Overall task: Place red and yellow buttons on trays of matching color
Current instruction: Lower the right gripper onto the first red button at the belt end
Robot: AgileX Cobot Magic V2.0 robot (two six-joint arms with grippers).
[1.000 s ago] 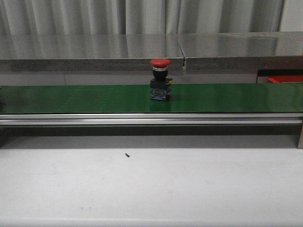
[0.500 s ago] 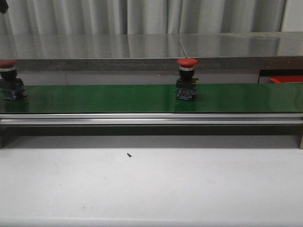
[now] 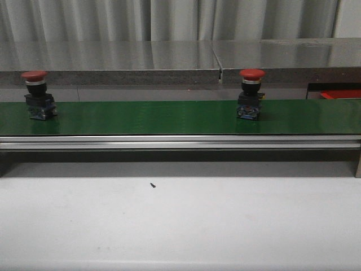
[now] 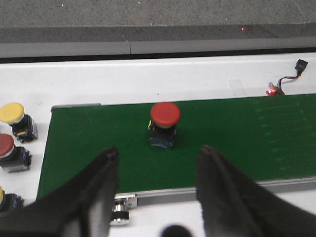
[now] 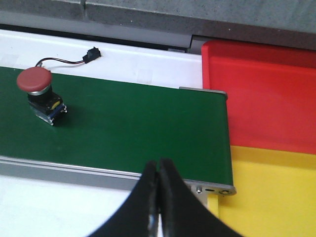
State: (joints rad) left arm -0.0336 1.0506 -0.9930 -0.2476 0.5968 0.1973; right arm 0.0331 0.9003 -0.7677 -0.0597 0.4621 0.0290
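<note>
A long green conveyor belt (image 3: 169,117) runs across the table, and two red mushroom-head push buttons stand upright on it, well apart. The first red push button (image 3: 35,95) sits near the belt's left end. Seen from the left wrist camera, this same red button (image 4: 164,125) stands on the belt just beyond the left gripper (image 4: 157,170), roughly in line with the gap between its black fingers (image 4: 101,180), which are spread wide and hold nothing. Off the belt's end, on the white table, three more buttons wait in a row: a yellow-capped button (image 4: 16,120), a red-capped spare button (image 4: 10,153), and a third one (image 4: 6,200) cut off by the frame edge, possibly yellow.

The second red push button (image 3: 251,94) stands right of the belt's middle. From the right wrist camera it (image 5: 41,95) lies far off to one side of the right gripper (image 5: 159,190), whose fingers are pressed together, empty, above the belt's near rail. Past the belt's right end lie a red plastic tray (image 5: 266,94) and, touching it, a yellow plastic tray (image 5: 269,192).

No readable writing or labels show anywhere.
</note>
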